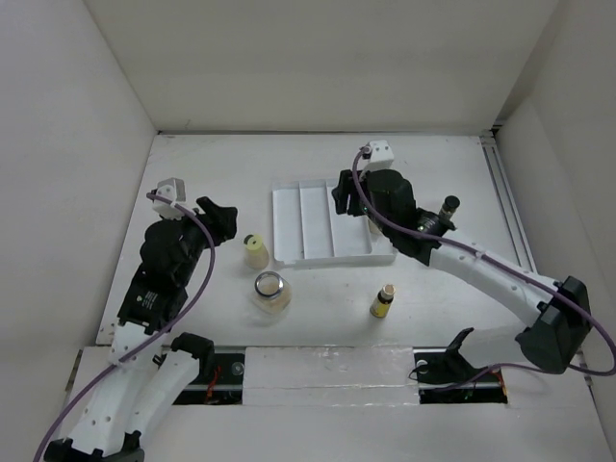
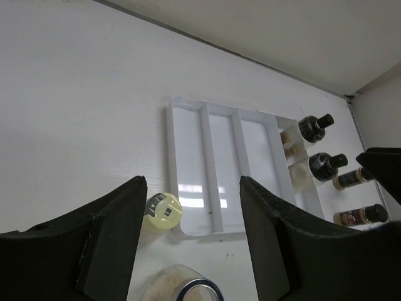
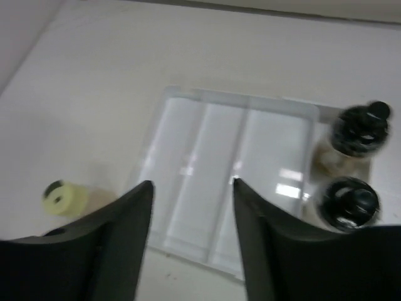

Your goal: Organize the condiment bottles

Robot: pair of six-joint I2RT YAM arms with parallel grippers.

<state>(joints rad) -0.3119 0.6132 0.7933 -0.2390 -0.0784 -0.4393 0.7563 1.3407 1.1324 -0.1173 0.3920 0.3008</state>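
The white divided tray (image 1: 308,226) lies mid-table. A yellow-capped bottle (image 1: 254,250) stands just left of it, and a clear silver-lidded jar (image 1: 270,289) stands in front of that. A small yellow-capped dark bottle (image 1: 383,301) stands in front of the tray's right end. A black-capped bottle (image 1: 449,206) shows beside the right arm. My left gripper (image 1: 219,214) is open and empty, left of the tray. My right gripper (image 1: 341,195) is open and empty above the tray. Two black-capped bottles (image 3: 360,128) (image 3: 351,200) stand in the tray's right compartments.
In the left wrist view two more shakers (image 2: 351,179) (image 2: 360,215) show right of the tray (image 2: 219,169), with the yellow-capped bottle (image 2: 163,212) near my left finger. White walls enclose the table on three sides. A rail (image 1: 505,202) runs along the right edge.
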